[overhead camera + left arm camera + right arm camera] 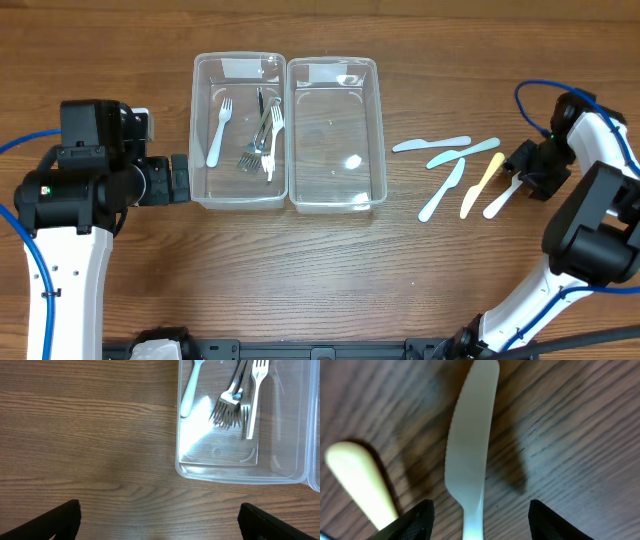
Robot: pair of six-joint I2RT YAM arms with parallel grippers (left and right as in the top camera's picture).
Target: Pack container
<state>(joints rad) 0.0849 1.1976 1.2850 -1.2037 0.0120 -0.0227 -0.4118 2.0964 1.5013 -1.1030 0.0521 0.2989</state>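
The white knife (470, 450) lay flat on the counter (400, 280), right of the empty tub (383, 140), between the part-open jaws of the empty right tool (480, 520). An off-centre close risked snagging the yellow knife (360, 485) just beside it, or skidding the flat blade. The left tool (160, 520) hung open, holding nothing.

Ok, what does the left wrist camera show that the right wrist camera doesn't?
Only the left wrist view: a clear container holding metal forks and a white fork, with the left tool open over bare wood, short of the container. Only the right wrist view: the right tool, open, straddling a white knife, with a cream knife beside it. Both views share the wooden table and an open tool gripping nothing.
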